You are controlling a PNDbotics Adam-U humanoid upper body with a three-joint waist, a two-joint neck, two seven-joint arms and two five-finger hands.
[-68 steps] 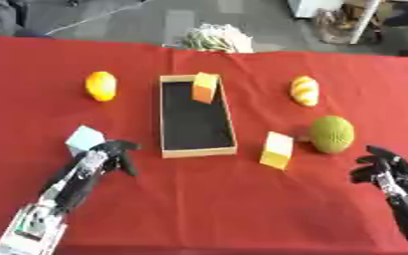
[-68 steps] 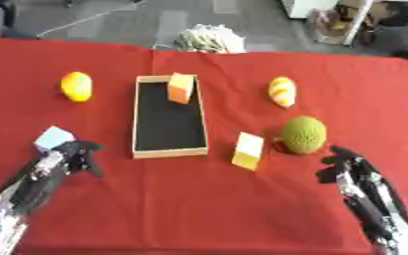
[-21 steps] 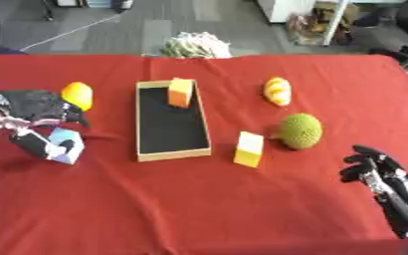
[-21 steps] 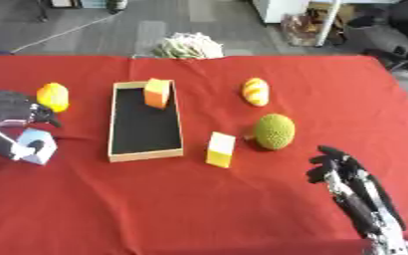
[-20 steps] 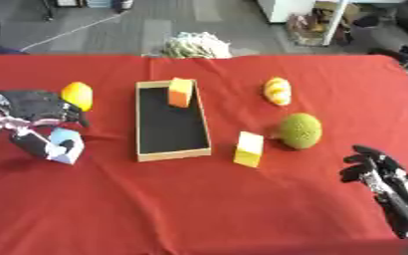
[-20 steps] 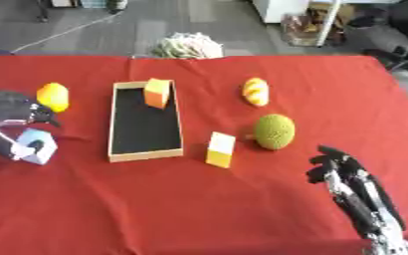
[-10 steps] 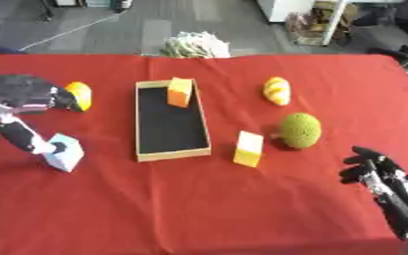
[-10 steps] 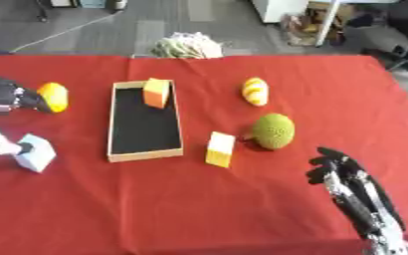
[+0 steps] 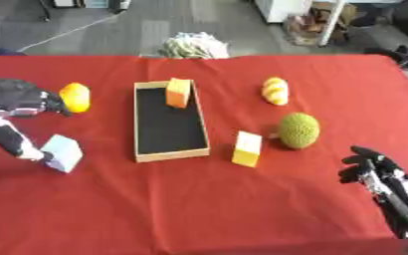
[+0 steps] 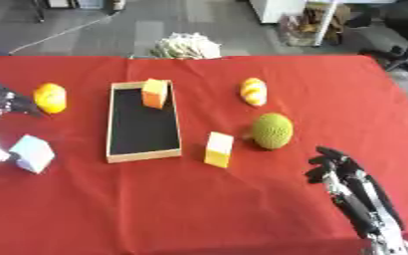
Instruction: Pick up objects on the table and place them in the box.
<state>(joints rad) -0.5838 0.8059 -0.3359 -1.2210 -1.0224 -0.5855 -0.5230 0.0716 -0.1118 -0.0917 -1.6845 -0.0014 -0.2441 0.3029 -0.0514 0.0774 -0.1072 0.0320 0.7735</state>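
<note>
- The table (image 9: 199,209) is covered with a red cloth, and a shallow wooden box (image 9: 168,121) with a black floor lies a little left of its middle, long side running near to far.
- An orange block (image 9: 178,92) stands upright inside the box at its far end.
- A yellow-and-white block (image 9: 247,148) stands on the cloth just right of the box's near right corner.
- A green bumpy round fruit (image 9: 298,130) sits just right of that block, close but apart from it.
- A yellow, bread-like piece (image 9: 275,90) lies farther away, right of the box's far end.
- An orange fruit (image 9: 74,97) sits left of the box, level with its far end.
- A pale blue-white cube (image 9: 62,153) rests tilted on the cloth near the left edge, nearer than the orange fruit.
- The left hand (image 9: 14,94) comes in from the left edge beside the orange fruit; one of its fingers (image 9: 7,140) reaches down to the cube's left side, seemingly touching it. I cannot tell whether the fingers are apart or clamped on the cube.
- The right hand (image 10: 343,174) hovers at the near right, fingers loosely spread and lightly bent, holding nothing, well apart from the green fruit.
- A pale bundled heap (image 9: 194,46) lies beyond the table's far edge.
</note>
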